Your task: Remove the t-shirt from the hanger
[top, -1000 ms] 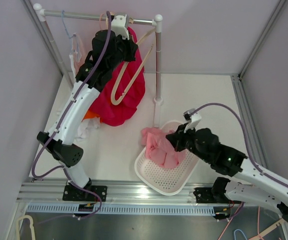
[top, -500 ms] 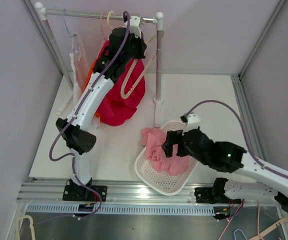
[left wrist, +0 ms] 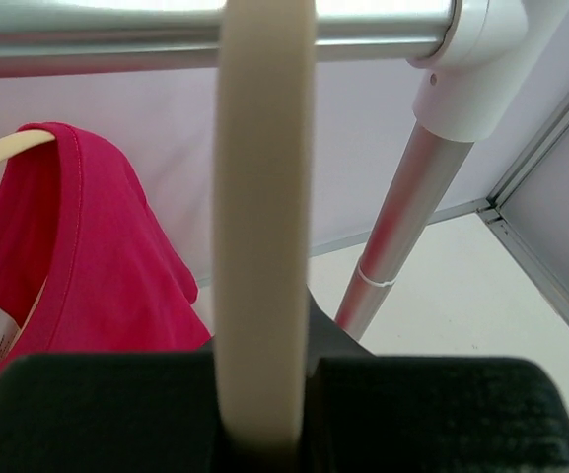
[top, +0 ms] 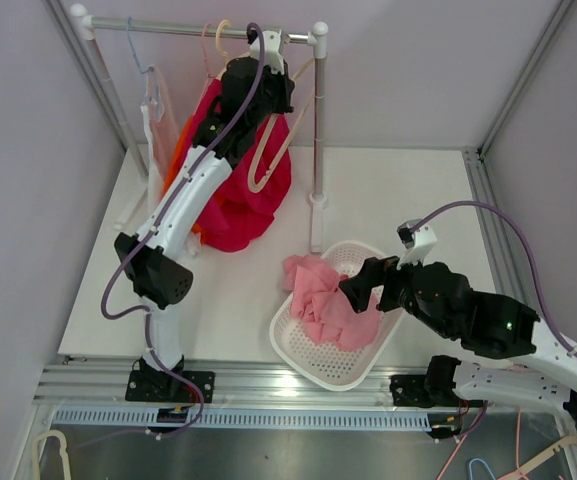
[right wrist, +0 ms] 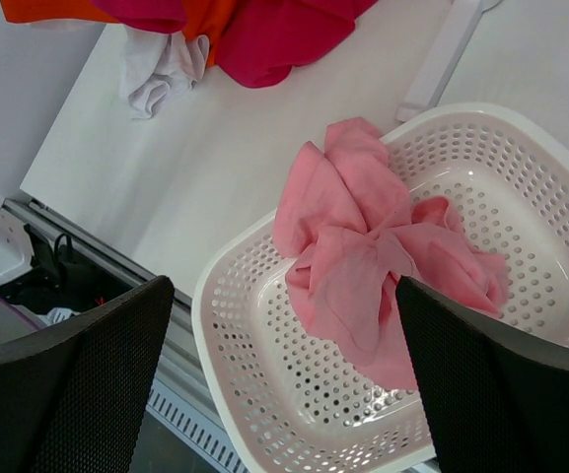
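Pink, soft and crumpled, the t-shirt [top: 326,300] lies in a heap in the white laundry basket [top: 298,355], one fold draped over the rim on the side towards the rack. The basket is hard plastic, a rounded rectangle with walls and floor pierced by rows of small holes, and it sits on the white table [top: 398,190] at the foot of the rack's upright post [top: 316,130].

My right gripper [top: 360,288] hangs well above that heap with its jaws spread wide and nothing between them. The two black, finely textured fingers [right wrist: 77,394] frame the basket in my wrist view.

My left gripper [top: 265,88] is up at the metal rail [top: 178,30], clenched on a bare cream hanger [left wrist: 264,197]. It is smooth and matt, and its flat band rises straight out of my pads and crosses in front of the rail. The hanger's long arms slant down beside the post.

Next to it on the rail hangs a magenta shirt [top: 243,205] on another cream hanger, a white label at its neck. An orange garment [top: 178,160] is behind it, and a white cloth [right wrist: 161,69] lies bunched on the table below.
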Motion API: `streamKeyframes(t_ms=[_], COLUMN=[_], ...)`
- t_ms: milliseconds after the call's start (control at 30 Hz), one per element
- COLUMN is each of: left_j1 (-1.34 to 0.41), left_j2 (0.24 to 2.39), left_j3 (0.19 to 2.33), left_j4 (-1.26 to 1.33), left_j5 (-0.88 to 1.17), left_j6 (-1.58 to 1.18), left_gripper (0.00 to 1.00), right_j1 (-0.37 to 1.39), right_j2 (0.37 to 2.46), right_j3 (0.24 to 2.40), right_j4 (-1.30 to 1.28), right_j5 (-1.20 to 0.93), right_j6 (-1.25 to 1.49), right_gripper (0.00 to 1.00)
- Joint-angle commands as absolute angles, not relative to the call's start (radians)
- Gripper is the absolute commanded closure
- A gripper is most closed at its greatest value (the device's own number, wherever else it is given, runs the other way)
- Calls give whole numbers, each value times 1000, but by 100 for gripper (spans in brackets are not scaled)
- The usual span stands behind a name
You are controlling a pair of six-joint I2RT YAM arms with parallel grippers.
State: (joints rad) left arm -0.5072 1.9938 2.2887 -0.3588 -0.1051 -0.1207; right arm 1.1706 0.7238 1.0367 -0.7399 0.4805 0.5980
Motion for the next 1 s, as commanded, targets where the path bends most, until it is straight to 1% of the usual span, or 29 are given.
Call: streamKeyframes(t_ms=[0,133,267,333,433,667,700,767,800,833,900,933,967], left_j1=[-497,-499,-497,-497,-497,-497,-497,-497,-495,-497,-497,-497,-497], left_j2=[1930,2021,2054,2063,2112,2100,2076,2036,2013,1962,1905,1843,1810], left_j3=[2269,2420,2436,2436,2494,2393,2385,2343,2320,2295,2263,2247,2197], left_j4=[-236,-290,-246,-226,-255,-299,-302,-317,-324,-328,-351,-354,-362], left_j5=[-126,-117,-130,-111,-66,-26,-12,38,61,107,149,170,192], left_j6=[-135,-130,-133,-129,-135,-140,-140,-147,-146,-143,-141,-134,-132], left_gripper=[100,99,99,99,99,99,98,79,72,62,46,30,24], right_j1=[1178,1178,1180,1180,1181,1183,1181,1184,1183,1184,1184,1186,1186], right_j2=[730,744,739,741,741,739,739,742,744,745,761,768,784], right_j3=[1032,1048,1045,1043,1040,1034,1034,1032,1034,1032,1038,1043,1046], right_j4=[-698,-698,-672,-672,-678,-652,-649,-632,-626,-615,-611,-611,-612], right_j5=[502,494,479,474,477,463,463,459,459,457,451,445,434], right_j6=[577,568,561,561,564,569,568,561,560,557,552,551,549], right_gripper=[0,0,1,1,1,1,0,1,1,0,1,1,1])
